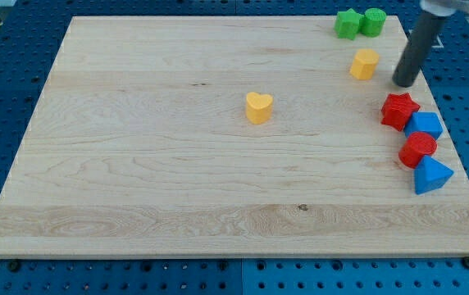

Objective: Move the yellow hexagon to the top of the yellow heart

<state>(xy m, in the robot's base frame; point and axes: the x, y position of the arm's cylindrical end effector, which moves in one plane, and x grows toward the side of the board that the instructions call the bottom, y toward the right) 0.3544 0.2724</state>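
Note:
The yellow hexagon (364, 63) lies near the view's upper right of the wooden board (136, 164). The yellow heart (258, 107) lies near the board's middle, to the left of and below the hexagon. My tip (402, 83) is the lower end of a dark rod that comes in from the view's top right. The tip stands just right of the hexagon and slightly below it, a small gap apart, and above the red star.
A green star (348, 24) and a green cylinder (373, 21) sit at the board's top right. Along the right edge lie a red star (398, 110), a blue block (425, 125), a red cylinder (417, 149) and a blue triangle (431, 175).

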